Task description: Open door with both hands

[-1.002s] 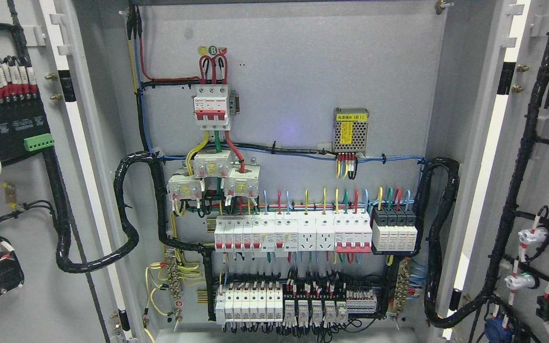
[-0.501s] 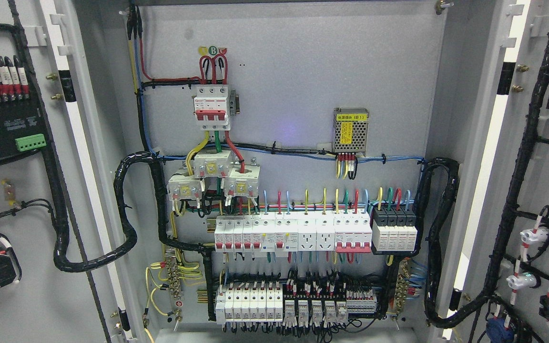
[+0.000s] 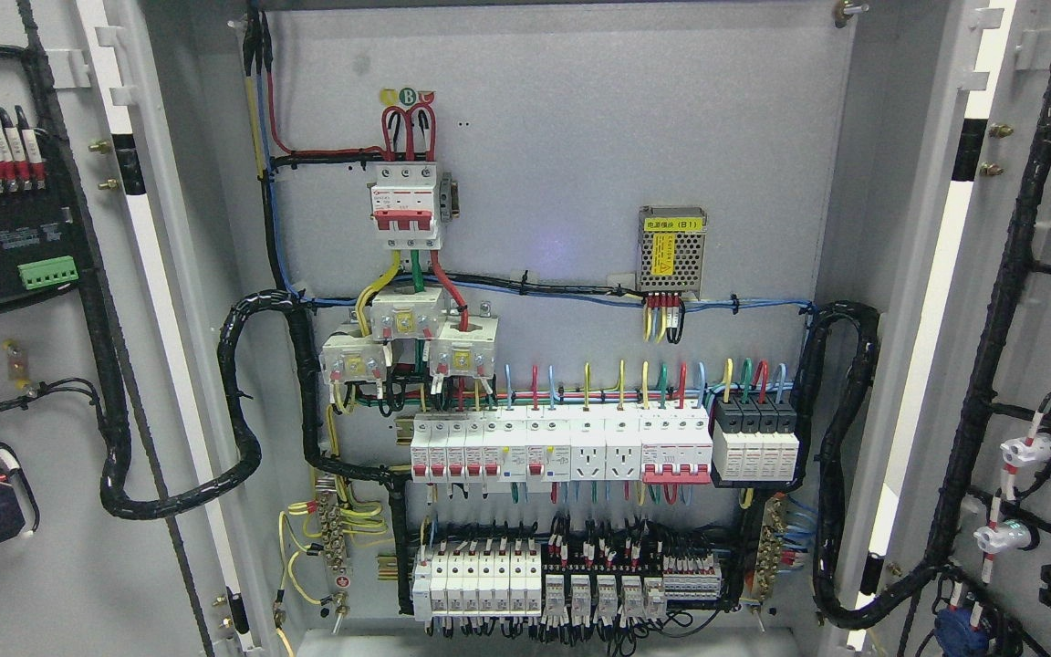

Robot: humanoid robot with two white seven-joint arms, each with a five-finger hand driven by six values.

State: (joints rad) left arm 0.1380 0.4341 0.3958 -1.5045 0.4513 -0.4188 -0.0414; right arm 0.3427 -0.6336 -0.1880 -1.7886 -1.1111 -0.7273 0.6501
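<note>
Neither robot hand shows up anywhere in the head view, so there's no telling whether the fingers are spread or curled, or how the doors sit relative to them. There are two doors: the left door [image 3: 51,584] and the right door [image 3: 1050,91], both swung wide open at the picture's edges, inner faces toward the camera, long axis vertical. Between them the cabinet backplate [image 3: 580,137] carries one red-handled main breaker [image 3: 407,208], one small mesh power supply [image 3: 671,251] and two rows of breakers, upper row [image 3: 562,447]
</note>
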